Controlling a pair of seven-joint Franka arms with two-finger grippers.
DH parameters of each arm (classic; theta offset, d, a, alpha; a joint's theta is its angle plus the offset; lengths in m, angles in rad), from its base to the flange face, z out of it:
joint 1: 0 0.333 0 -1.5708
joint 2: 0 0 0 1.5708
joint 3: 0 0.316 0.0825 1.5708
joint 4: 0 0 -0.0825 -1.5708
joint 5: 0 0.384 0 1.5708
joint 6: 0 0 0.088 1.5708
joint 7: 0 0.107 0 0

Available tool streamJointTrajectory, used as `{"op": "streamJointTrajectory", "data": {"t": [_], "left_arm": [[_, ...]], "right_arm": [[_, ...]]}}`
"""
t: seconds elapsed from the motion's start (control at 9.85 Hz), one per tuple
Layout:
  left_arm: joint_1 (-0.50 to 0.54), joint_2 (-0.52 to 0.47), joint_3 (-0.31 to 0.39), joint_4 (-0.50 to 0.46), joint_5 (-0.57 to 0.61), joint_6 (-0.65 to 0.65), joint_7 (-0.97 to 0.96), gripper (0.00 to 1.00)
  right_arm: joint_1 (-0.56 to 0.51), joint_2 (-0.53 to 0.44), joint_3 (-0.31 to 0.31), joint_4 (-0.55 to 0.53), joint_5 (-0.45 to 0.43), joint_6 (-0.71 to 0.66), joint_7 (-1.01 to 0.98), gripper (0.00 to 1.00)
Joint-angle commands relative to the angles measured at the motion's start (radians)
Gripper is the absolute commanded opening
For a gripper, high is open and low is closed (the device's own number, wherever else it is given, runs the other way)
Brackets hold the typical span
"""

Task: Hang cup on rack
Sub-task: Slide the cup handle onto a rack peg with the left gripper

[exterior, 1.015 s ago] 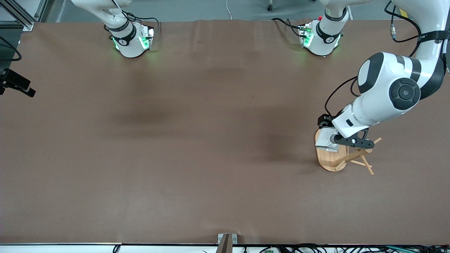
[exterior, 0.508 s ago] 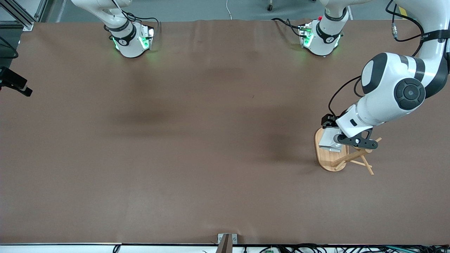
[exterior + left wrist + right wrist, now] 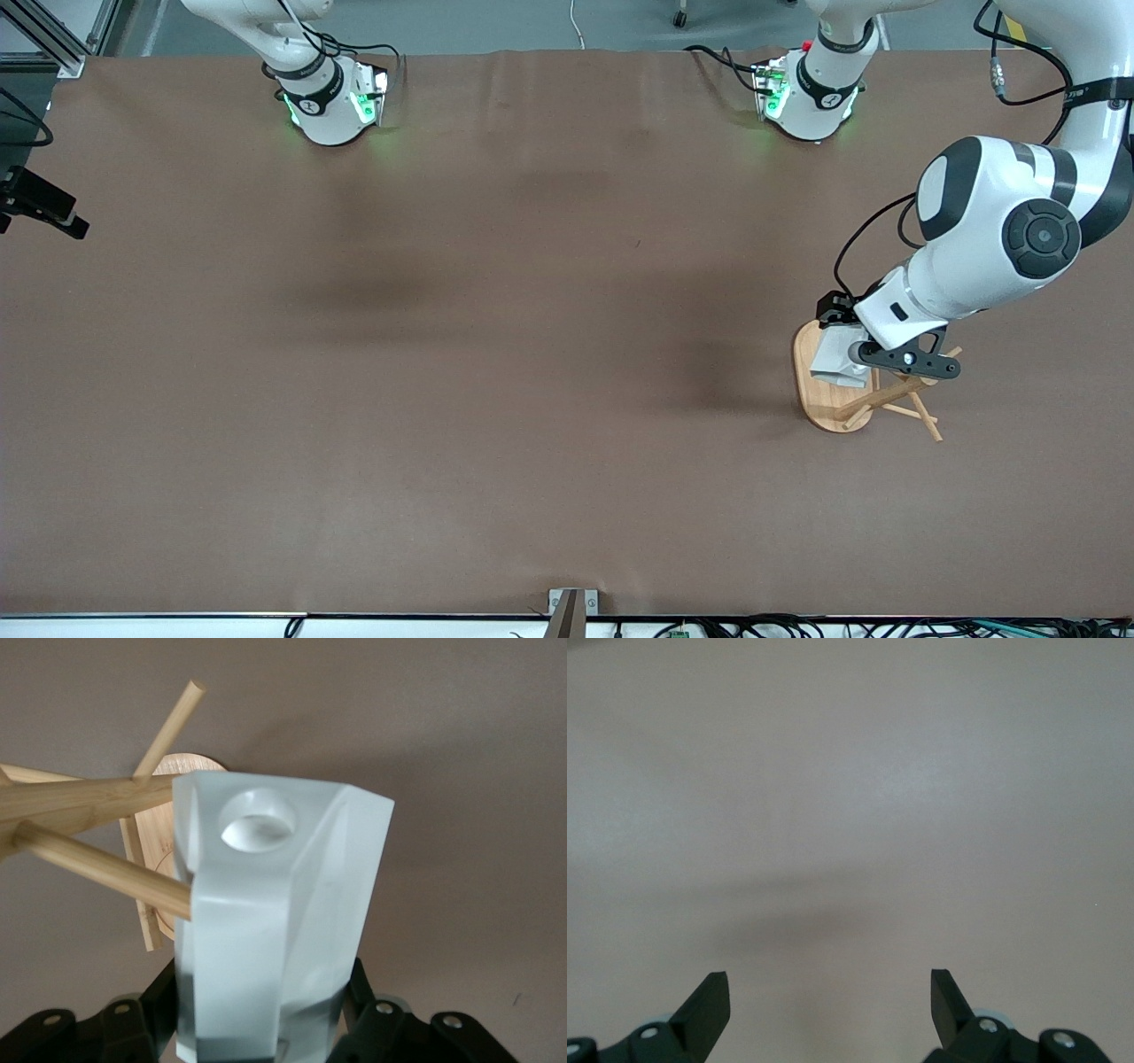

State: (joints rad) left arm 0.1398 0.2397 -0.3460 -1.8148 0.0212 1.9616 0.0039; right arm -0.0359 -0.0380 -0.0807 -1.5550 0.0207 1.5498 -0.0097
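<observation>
The small white faceted cup (image 3: 275,921), an angular mug whose blocky handle is pierced by a round hole, is clamped between the fingers of the left gripper (image 3: 266,1028), its lower part cut off by the edge of the left wrist view so that the rim cannot be seen. In that view a thin bamboo peg (image 3: 97,870) runs up to the cup's side at the handle, and it looks to touch it, though whether any peg enters the hole cannot be told. The light bamboo mug rack (image 3: 828,403), with its oval flat base, stands toward the left arm's end of the table; in the front view its post and the tops of its pegs are partly hidden under the left gripper (image 3: 864,359), and only a pale corner of the cup (image 3: 833,361) shows over the base. The brown table cover (image 3: 496,354) stretches bare toward the right arm's end. The right gripper (image 3: 830,997) waits over plain brown surface with its jaws apart and nothing between them; in the front view it is hard to make out at the picture's edge
</observation>
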Motion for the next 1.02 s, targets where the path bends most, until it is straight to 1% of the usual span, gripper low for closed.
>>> {"op": "streamJointTrajectory", "data": {"t": [0.0,0.1,0.91], "left_arm": [[-0.008,0.007,0.016,-0.034,-0.015,0.033,0.039,0.19],[-0.009,0.010,0.030,-0.034,-0.015,0.033,0.039,0.19],[-0.003,0.036,0.056,-0.032,-0.015,0.057,0.091,0.20]], "right_arm": [[-0.018,-0.017,0.022,-0.019,-0.018,-0.004,0.010,1.00],[-0.018,-0.019,0.022,-0.019,-0.018,-0.004,0.008,1.00],[-0.001,-0.019,0.024,-0.031,-0.018,-0.008,0.005,1.00]]}}
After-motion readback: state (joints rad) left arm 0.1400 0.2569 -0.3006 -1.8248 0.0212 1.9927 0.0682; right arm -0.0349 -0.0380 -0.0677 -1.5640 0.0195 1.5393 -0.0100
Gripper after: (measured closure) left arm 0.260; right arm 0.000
